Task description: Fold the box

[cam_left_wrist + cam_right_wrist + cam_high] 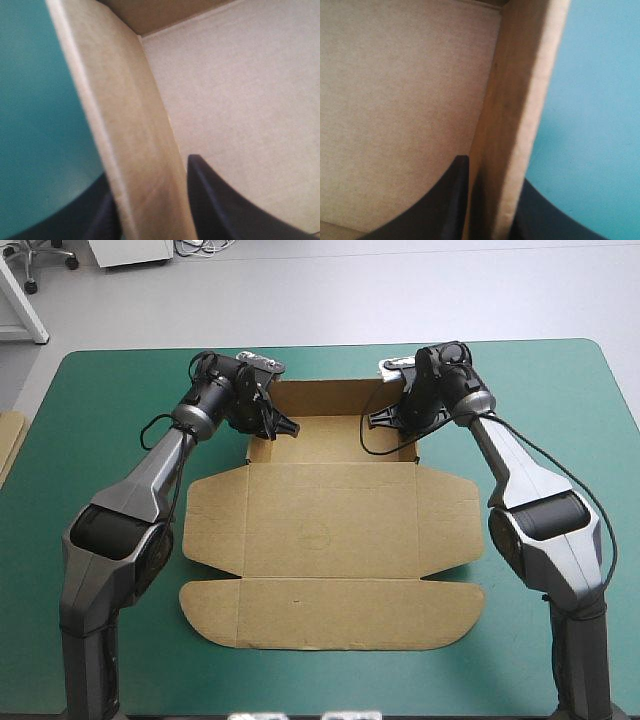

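We are opening our grippers around the box (320,530) walls.
Left hand (288,427), right hand (377,421) straddling opposite side walls, bench (100,390) edges well apart.

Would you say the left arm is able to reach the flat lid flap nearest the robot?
Probably, once freed: the left gripper is opening on the box, at its side wall, while the lid flap lies bare.
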You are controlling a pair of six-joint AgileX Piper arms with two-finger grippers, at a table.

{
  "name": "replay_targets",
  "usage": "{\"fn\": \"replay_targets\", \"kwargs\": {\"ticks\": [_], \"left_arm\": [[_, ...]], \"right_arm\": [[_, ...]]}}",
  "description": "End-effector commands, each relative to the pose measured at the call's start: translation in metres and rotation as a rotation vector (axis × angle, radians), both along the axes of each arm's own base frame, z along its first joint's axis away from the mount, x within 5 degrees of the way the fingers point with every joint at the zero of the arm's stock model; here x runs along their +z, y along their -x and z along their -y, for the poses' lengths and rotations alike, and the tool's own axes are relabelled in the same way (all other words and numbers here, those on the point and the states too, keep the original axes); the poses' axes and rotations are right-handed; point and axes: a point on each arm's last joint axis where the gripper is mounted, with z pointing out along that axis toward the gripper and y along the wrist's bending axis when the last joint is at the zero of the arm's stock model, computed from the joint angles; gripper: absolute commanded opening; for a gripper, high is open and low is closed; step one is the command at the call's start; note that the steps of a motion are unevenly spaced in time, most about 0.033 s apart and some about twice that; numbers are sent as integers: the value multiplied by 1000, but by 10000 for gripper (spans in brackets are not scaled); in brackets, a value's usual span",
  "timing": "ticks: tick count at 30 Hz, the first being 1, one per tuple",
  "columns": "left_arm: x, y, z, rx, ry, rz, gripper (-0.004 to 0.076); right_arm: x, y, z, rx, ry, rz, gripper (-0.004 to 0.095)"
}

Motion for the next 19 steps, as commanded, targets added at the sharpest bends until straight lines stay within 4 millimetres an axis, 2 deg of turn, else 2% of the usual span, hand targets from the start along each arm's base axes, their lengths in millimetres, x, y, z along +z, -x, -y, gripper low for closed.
{"fn": "replay_targets", "kwargs": {"ticks": [1,3,6,11,19], "left_arm": [[49,8,6,-14,84,132,470],[57,9,6,-15,101,151,489],[66,11,6,-15,118,174,490],[74,14,5,-16,123,188,490],[88,22,2,-16,132,210,490]], "right_arm": [[41,11,-8,40,-78,82,318],[49,12,-8,35,-89,101,396],[63,14,-7,35,-93,140,456],[84,21,-1,30,-95,193,463],[104,28,10,18,-87,241,477]]}}
